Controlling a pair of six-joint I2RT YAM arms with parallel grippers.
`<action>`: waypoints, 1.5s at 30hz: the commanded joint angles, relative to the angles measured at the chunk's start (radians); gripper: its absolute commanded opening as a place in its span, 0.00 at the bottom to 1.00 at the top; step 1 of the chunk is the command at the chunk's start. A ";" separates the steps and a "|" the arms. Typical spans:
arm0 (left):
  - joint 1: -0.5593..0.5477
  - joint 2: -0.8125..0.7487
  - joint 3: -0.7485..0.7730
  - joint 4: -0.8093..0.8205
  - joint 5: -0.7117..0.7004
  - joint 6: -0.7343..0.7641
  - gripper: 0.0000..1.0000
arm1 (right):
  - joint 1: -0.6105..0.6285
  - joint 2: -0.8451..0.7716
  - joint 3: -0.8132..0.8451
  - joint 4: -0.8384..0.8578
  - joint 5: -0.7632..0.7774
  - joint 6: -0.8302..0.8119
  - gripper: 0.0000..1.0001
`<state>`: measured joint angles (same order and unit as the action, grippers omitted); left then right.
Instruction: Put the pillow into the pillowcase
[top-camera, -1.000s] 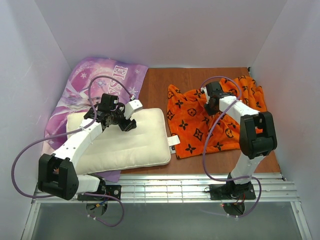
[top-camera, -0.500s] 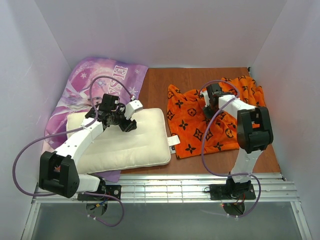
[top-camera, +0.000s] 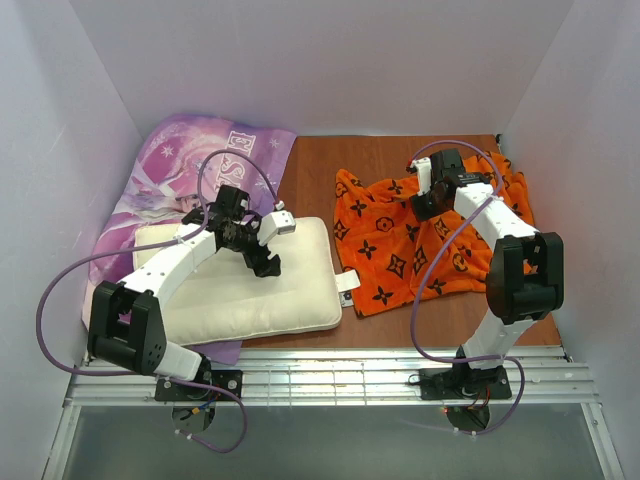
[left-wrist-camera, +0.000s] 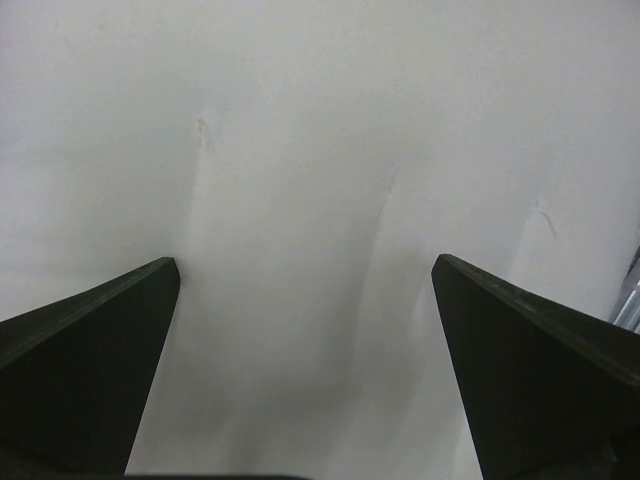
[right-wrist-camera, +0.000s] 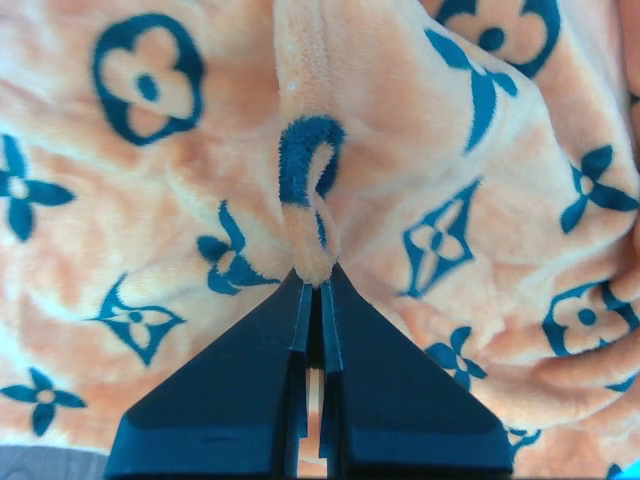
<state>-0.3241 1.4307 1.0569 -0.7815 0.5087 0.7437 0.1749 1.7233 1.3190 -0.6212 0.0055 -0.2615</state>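
Note:
The cream-white pillow lies at the left front of the table, partly on purple fabric. My left gripper is open and hovers just above the pillow's middle. In the left wrist view its two dark fingers stand wide apart over plain white fabric. The orange pillowcase with black motifs lies crumpled at the right. My right gripper is shut on a raised fold of the pillowcase near its far edge. In the right wrist view the gripper pinches that fold at the tips.
Purple "ELSA" print fabric lies at the far left under the pillow. Brown tabletop shows between the two fabrics. White walls close in on the left, back and right. A metal rail runs along the near edge.
My left gripper has moved right and nearer over the pillow. My right gripper has moved back and right, pulling up a fold of the pillowcase.

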 joint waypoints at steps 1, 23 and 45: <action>-0.033 -0.041 -0.056 0.002 -0.082 0.036 0.97 | 0.003 -0.024 0.028 -0.023 -0.085 0.022 0.01; -0.130 -0.064 -0.158 0.156 -0.082 0.175 0.00 | 0.003 -0.206 -0.026 -0.072 -0.170 -0.004 0.01; -0.184 -0.104 -0.069 0.050 0.053 0.192 0.00 | 0.126 -0.088 -0.282 0.130 -0.101 0.085 0.03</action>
<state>-0.5072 1.4216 1.0328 -0.7006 0.5541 0.8997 0.2974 1.6360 1.0023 -0.5671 -0.1867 -0.2245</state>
